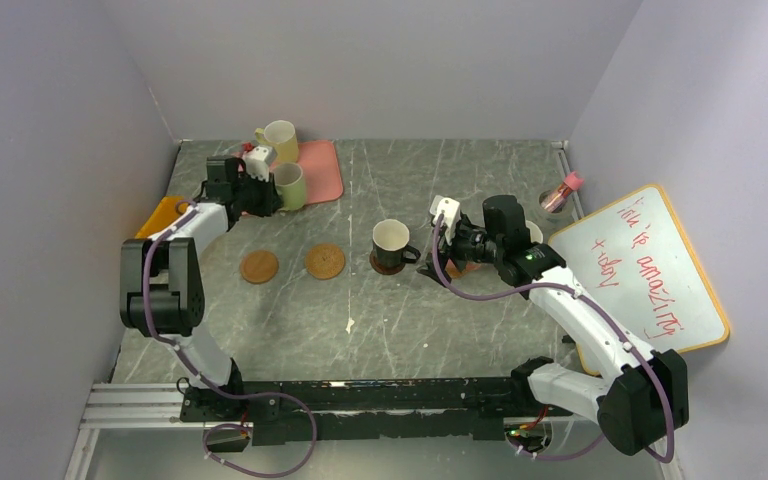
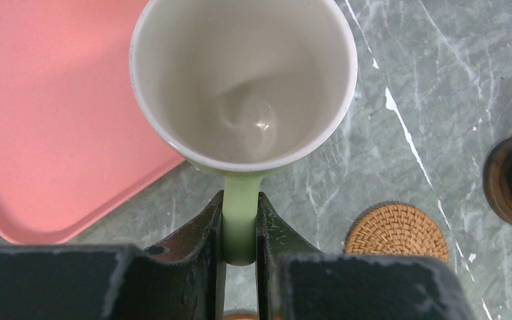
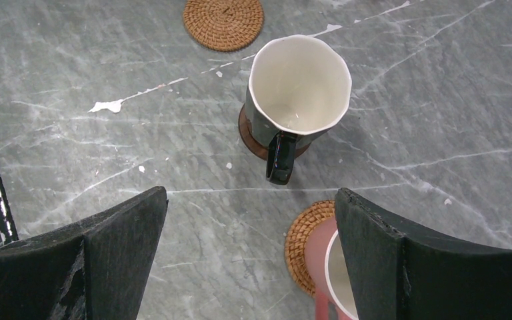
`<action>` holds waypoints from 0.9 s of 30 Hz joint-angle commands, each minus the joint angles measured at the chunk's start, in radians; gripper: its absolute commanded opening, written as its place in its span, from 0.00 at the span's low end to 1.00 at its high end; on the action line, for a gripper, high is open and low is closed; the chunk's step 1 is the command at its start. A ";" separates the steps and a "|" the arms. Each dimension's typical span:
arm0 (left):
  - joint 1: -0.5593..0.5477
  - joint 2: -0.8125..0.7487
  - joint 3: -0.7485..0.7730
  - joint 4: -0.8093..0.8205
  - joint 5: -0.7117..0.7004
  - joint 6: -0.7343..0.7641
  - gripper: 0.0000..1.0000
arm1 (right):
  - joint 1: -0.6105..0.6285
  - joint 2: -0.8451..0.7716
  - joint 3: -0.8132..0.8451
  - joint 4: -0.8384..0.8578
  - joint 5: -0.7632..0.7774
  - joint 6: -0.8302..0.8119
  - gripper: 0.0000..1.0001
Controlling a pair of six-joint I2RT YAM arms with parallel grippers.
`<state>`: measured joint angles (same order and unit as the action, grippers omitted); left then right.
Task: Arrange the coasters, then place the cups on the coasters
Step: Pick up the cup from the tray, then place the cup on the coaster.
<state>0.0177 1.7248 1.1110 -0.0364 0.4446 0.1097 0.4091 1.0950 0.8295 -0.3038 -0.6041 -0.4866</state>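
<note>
My left gripper [image 2: 241,208] is shut on the handle of a pale green cup [image 2: 243,80], which is upright over the edge of the pink tray [image 2: 53,113]; in the top view the cup [image 1: 290,185] is at the back left. A yellow cup [image 1: 280,140] stands behind it. Two woven coasters [image 1: 259,266] [image 1: 325,261] lie bare on the table. A black cup [image 3: 299,87] sits on a dark brown coaster [image 3: 248,137]. My right gripper [image 3: 250,197] hangs open above the table, its right finger over a pink cup [image 3: 320,257] that stands on a woven coaster [image 3: 300,240].
A whiteboard [image 1: 650,265] with red writing leans at the right. A small jar with a pink lid [image 1: 560,192] stands at the back right. An orange object [image 1: 160,215] lies by the left wall. The pale rim of another cup [image 1: 534,231] shows behind my right arm.
</note>
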 commanded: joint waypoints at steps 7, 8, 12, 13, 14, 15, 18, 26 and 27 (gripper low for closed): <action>-0.004 -0.138 -0.056 0.058 0.209 0.087 0.05 | -0.003 -0.021 0.000 0.043 -0.029 0.000 1.00; -0.004 -0.143 -0.065 0.057 0.221 0.096 0.05 | -0.004 -0.022 -0.001 0.042 -0.029 0.000 1.00; -0.004 -0.170 -0.114 0.065 0.304 0.150 0.05 | -0.003 -0.024 -0.001 0.043 -0.031 -0.001 1.00; -0.004 -0.175 -0.130 0.071 0.322 0.161 0.05 | -0.003 -0.024 -0.001 0.043 -0.031 -0.001 1.00; -0.004 -0.181 -0.145 0.079 0.339 0.170 0.05 | -0.004 -0.024 -0.001 0.043 -0.031 -0.001 1.00; -0.004 -0.187 -0.160 0.082 0.360 0.184 0.05 | -0.004 -0.024 -0.001 0.043 -0.031 -0.001 1.00; -0.004 -0.202 -0.196 0.083 0.414 0.225 0.05 | -0.003 -0.024 0.000 0.042 -0.031 -0.002 1.00; -0.007 -0.264 -0.265 0.045 0.512 0.372 0.05 | -0.003 -0.027 0.000 0.041 -0.031 -0.003 1.00; -0.007 -0.272 -0.271 0.039 0.515 0.395 0.05 | -0.003 -0.026 0.000 0.042 -0.031 -0.003 1.00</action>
<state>0.0158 1.5368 0.8368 -0.0380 0.8341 0.3855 0.4091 1.0943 0.8288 -0.3038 -0.6083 -0.4866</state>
